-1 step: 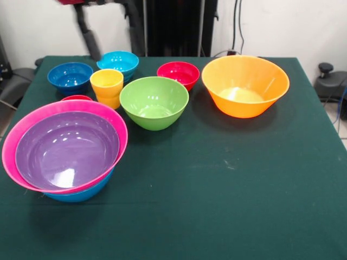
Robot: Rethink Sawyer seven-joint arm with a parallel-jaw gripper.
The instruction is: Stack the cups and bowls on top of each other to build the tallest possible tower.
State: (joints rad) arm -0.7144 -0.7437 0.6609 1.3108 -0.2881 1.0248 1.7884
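While purple bowl point(66, 149) nests in pink bowl point(19, 130) atop blue bowl point(81, 193) at table's point(227, 184) left: tower begun, orange bowl point(245, 85), green bowl point(154, 102), yellow cup point(107, 88) loose; gripper point(89, 35) blurred overhead, wide open.

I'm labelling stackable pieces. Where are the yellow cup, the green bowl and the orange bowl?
yellow cup point(107, 89): front view, on its outer wall below the rim.
green bowl point(154, 102): front view, on its inner floor.
orange bowl point(245, 86): front view, on its inner back wall.
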